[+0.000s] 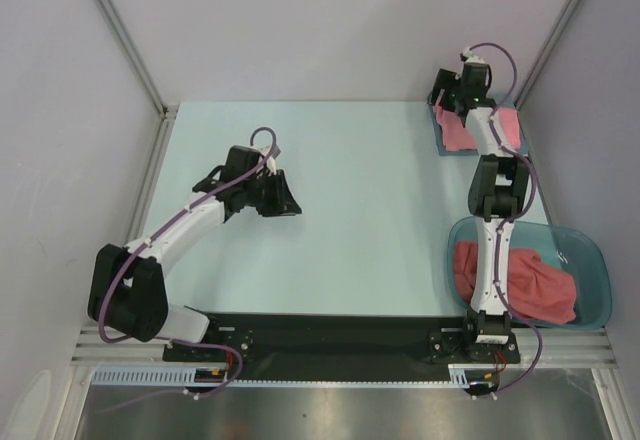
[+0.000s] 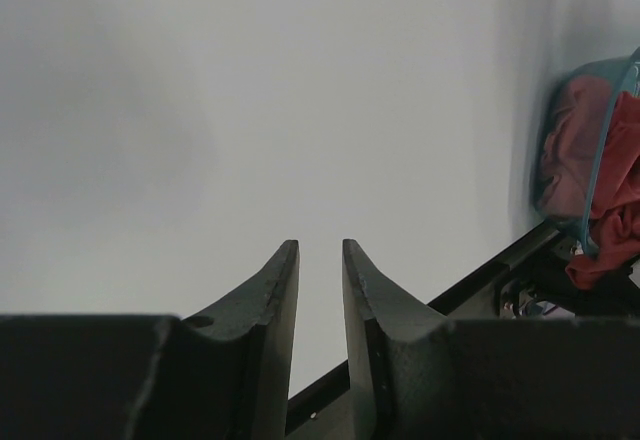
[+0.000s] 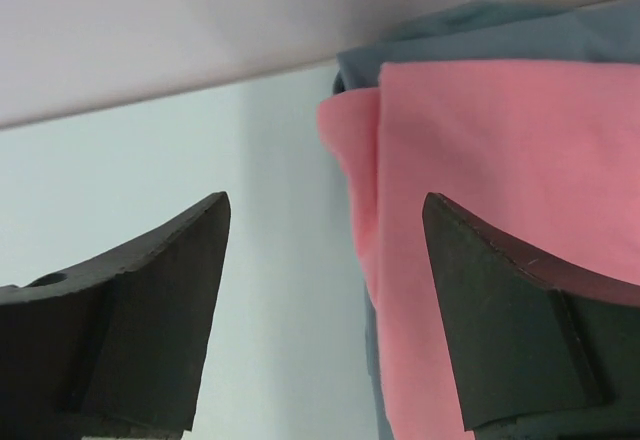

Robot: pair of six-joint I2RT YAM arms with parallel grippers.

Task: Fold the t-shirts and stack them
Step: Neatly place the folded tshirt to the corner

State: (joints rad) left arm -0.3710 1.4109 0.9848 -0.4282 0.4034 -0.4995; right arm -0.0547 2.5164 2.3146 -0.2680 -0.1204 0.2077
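A folded salmon-pink t-shirt (image 1: 458,133) lies on the grey-blue cloth (image 1: 439,120) at the table's far right corner. In the right wrist view the t-shirt (image 3: 480,160) fills the right side with the cloth (image 3: 470,30) under it. My right gripper (image 1: 446,100) is open and empty, with its jaws astride the shirt's left edge (image 3: 325,260). More crumpled t-shirts (image 1: 535,285) lie in the teal tub (image 1: 595,260) at the near right, also in the left wrist view (image 2: 570,150). My left gripper (image 1: 286,200) hovers over bare table left of centre, jaws almost together and empty (image 2: 320,245).
Grey walls close the table at the back and both sides, close to the folded shirt. The right arm (image 1: 492,190) reaches over the tub's left part. A black rail (image 1: 330,335) with the arm bases runs along the near edge.
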